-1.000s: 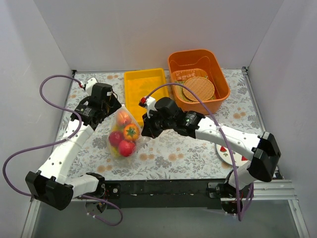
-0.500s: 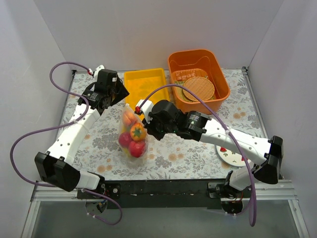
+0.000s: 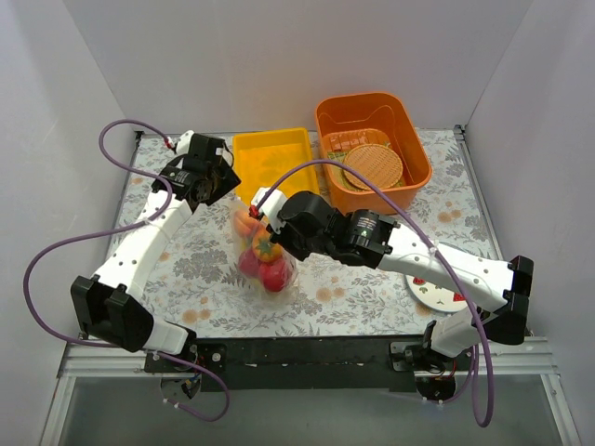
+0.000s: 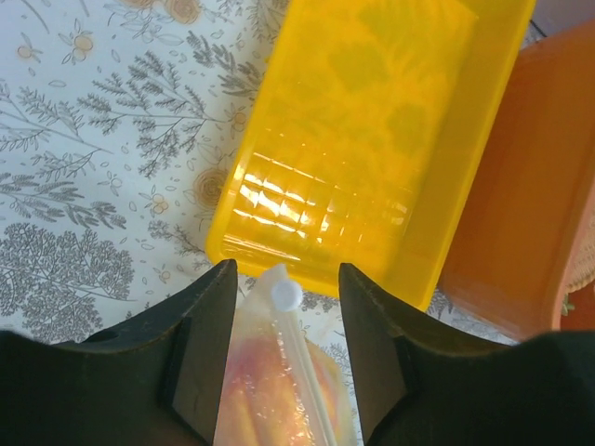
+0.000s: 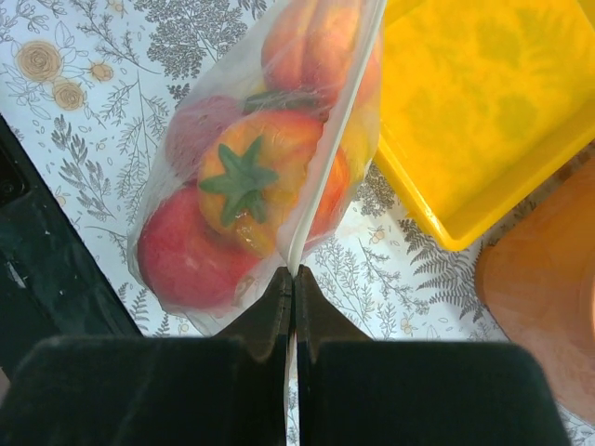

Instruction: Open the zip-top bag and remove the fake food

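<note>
- The zip-top bag, fake food bunched inside, is held by its zip strip just before the near edge of the yellow tray
- Right gripper is pinched tight on that strip
- Left gripper stands apart, the white slider between its jaws, touching neither
- Floral table stretches left of the bag; the orange bin flanks the tray's right side

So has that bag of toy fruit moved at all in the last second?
Yes. In the top view the zip-top bag has shifted right: it lay below the yellow tray's left edge, and now sits below the tray's middle.
</note>
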### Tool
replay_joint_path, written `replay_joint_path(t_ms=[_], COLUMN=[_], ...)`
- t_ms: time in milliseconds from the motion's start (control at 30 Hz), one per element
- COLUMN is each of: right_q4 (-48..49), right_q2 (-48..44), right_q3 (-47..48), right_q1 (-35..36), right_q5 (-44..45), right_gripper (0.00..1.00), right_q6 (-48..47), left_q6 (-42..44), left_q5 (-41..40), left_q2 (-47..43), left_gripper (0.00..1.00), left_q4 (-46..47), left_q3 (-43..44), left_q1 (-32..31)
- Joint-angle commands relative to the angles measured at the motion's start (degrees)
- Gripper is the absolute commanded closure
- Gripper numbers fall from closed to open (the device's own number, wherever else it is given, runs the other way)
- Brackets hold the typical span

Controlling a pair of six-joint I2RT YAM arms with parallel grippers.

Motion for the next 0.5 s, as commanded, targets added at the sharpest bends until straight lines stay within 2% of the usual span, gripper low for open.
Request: replay_joint_path(t_ms=[0, 467], right_q4=[1.6, 4.5], right_q2=[-1.1, -0.6], right_q3=[3.2, 1.3], right_q1=[1.4, 5.3], right_q5=[4.0, 7.3], right_gripper=[0.99, 0.99], right_q6=[-1.9, -4.1], left_q6=[-2.0, -3.7], left_q5=[-0.9, 10.3], left_q2=[-1.9, 4.7], left_gripper=[0.48, 0.47], left_q4=[-1.4, -3.0], left_q3=[-2.0, 4.0], left_q1=[1.2, 3.4])
